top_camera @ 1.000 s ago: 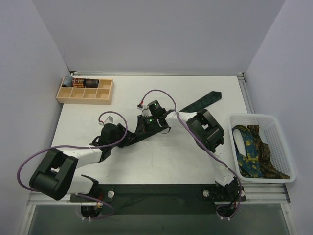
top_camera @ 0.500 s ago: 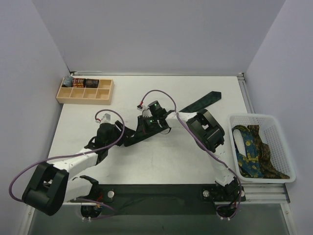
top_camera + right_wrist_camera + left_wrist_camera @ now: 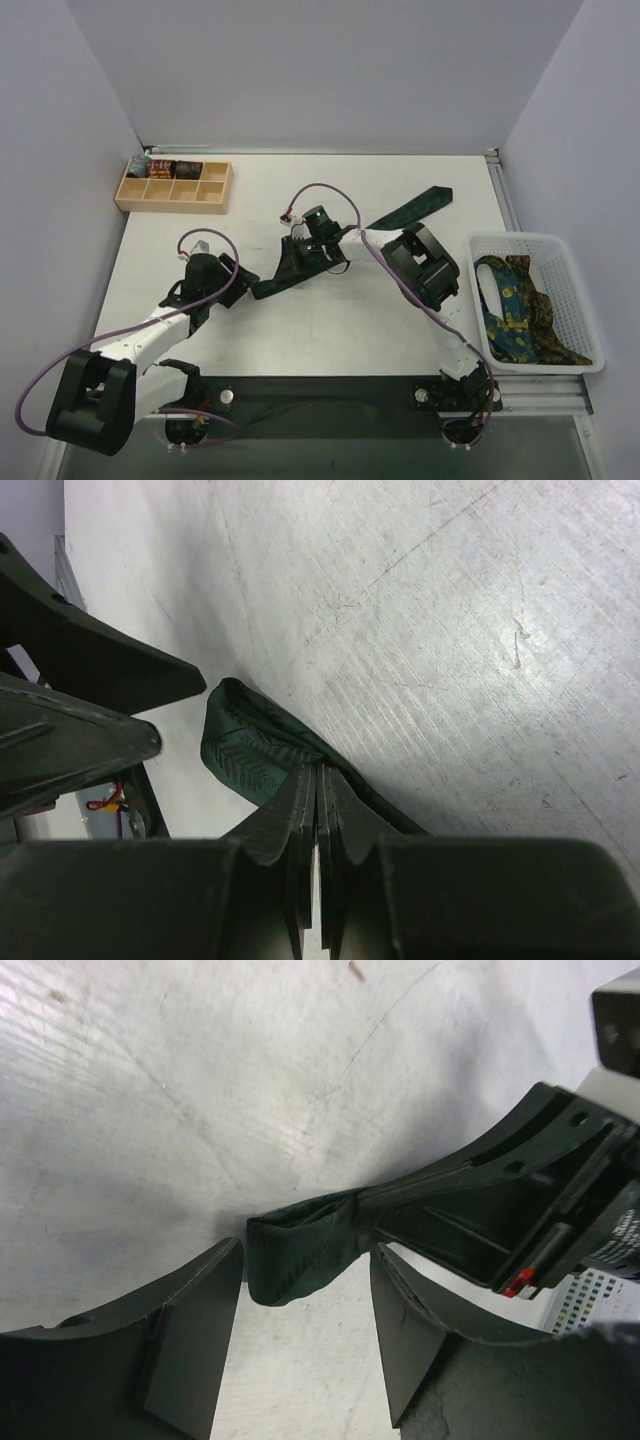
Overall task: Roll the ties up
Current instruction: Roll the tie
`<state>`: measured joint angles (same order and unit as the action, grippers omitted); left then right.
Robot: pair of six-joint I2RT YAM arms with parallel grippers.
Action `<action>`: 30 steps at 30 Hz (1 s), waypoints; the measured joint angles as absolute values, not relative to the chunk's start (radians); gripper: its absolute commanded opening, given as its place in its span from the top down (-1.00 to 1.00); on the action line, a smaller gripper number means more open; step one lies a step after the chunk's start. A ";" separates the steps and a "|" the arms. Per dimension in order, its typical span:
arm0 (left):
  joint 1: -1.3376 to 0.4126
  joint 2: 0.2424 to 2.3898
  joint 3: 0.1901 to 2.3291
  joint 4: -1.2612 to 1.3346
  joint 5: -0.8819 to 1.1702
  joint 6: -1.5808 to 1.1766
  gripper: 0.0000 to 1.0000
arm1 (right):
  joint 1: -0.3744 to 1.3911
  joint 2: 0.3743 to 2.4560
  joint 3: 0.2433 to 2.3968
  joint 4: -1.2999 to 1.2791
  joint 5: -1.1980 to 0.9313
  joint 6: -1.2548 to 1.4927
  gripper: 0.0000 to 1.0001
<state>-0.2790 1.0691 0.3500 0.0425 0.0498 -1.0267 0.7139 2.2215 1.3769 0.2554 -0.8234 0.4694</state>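
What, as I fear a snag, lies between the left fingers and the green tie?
Only bare table, per the left wrist view; the folded green tie lies just ahead of the left fingers.

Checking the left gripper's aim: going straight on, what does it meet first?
Likely the folded end of the green tie, dead ahead of the left gripper; the right gripper pinches it just behind.

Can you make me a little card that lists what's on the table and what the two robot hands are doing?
Right gripper: shut, pinching the long dark green fabric tie near its folded end
Left gripper: open, facing that folded end, holding nothing
Tie's position: stretched slantwise across the white table
White plastic basket: on the right, holds a blue tie with yellow pattern and a brown patterned tie
Wooden compartment tray: far left corner
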 measured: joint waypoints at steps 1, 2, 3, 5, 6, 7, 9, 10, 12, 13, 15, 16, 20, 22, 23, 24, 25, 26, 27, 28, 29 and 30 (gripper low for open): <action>-0.278 1.090 0.350 0.044 0.068 -1.022 -0.28 | 0.714 2.222 1.377 0.256 -0.823 0.469 1.00; -0.278 1.106 0.350 0.045 0.082 -1.016 -0.27 | 0.714 2.222 1.377 0.256 -0.823 0.469 1.00; -0.276 1.123 0.350 0.047 0.095 -1.013 -0.27 | 0.714 2.222 1.377 0.256 -0.824 0.469 1.00; -0.272 1.152 0.350 0.050 0.120 -1.007 -0.27 | 0.714 2.222 1.377 0.256 -0.824 0.469 1.00; -0.270 1.166 0.350 0.051 0.131 -1.005 -0.26 | 0.714 2.222 1.377 0.257 -0.824 0.469 1.00; -0.266 1.177 0.350 0.057 0.146 -1.004 -0.26 | 0.714 2.222 1.377 0.257 -0.824 0.469 1.00; -0.264 1.193 0.350 0.076 0.168 -0.999 -0.22 | 0.714 2.222 1.377 0.257 -0.824 0.469 1.00; -0.263 1.200 0.350 0.083 0.176 -0.996 -0.20 | 0.714 2.222 1.377 0.258 -0.825 0.469 1.00; -0.260 1.216 0.350 0.101 0.196 -0.989 -0.15 | 0.714 2.222 1.376 0.258 -0.825 0.468 1.00; -0.260 1.223 0.350 0.109 0.204 -0.986 -0.13 | 0.714 2.222 1.376 0.258 -0.825 0.468 1.00; -0.258 1.238 0.350 0.124 0.219 -0.983 -0.08 | 0.714 2.222 1.376 0.258 -0.825 0.468 1.00; -0.258 1.243 0.350 0.130 0.226 -0.983 -0.06 | 0.714 2.222 1.376 0.258 -0.825 0.467 1.00; -0.255 1.253 0.350 0.131 0.238 -0.978 0.06 | 0.714 2.221 1.374 0.262 -0.826 0.466 1.00; -0.254 1.253 0.350 0.130 0.237 -0.974 0.13 | 0.714 2.221 1.374 0.263 -0.827 0.465 1.00; -0.254 1.253 0.349 0.127 0.237 -0.971 0.14 | 0.714 2.221 1.373 0.264 -0.827 0.465 1.00; -0.254 1.251 0.347 0.126 0.236 -0.968 0.16 | 0.714 2.221 1.373 0.265 -0.827 0.464 1.00; -0.253 1.250 0.346 0.126 0.236 -0.966 0.23 | 0.714 2.221 1.372 0.265 -0.828 0.463 1.00; -0.253 1.248 0.344 0.125 0.236 -0.965 0.27 | 0.714 2.221 1.372 0.265 -0.828 0.463 1.00; -0.253 1.247 0.342 0.123 0.234 -0.963 0.32 | 0.714 2.221 1.372 0.265 -0.828 0.462 1.00; -0.253 1.247 0.342 0.123 0.233 -0.962 0.40 | 0.714 2.221 1.372 0.265 -0.828 0.462 1.00; -0.253 1.247 0.341 0.122 0.232 -0.960 0.46 | 0.714 2.221 1.372 0.265 -0.828 0.462 1.00; -0.253 1.247 0.340 0.122 0.233 -0.960 0.52 | 0.714 2.221 1.372 0.265 -0.828 0.462 1.00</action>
<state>-0.2535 1.2472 0.3405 0.1219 0.2325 -0.9596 0.7136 2.2211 1.3724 0.2653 -0.8276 0.4622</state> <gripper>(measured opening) 0.291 0.029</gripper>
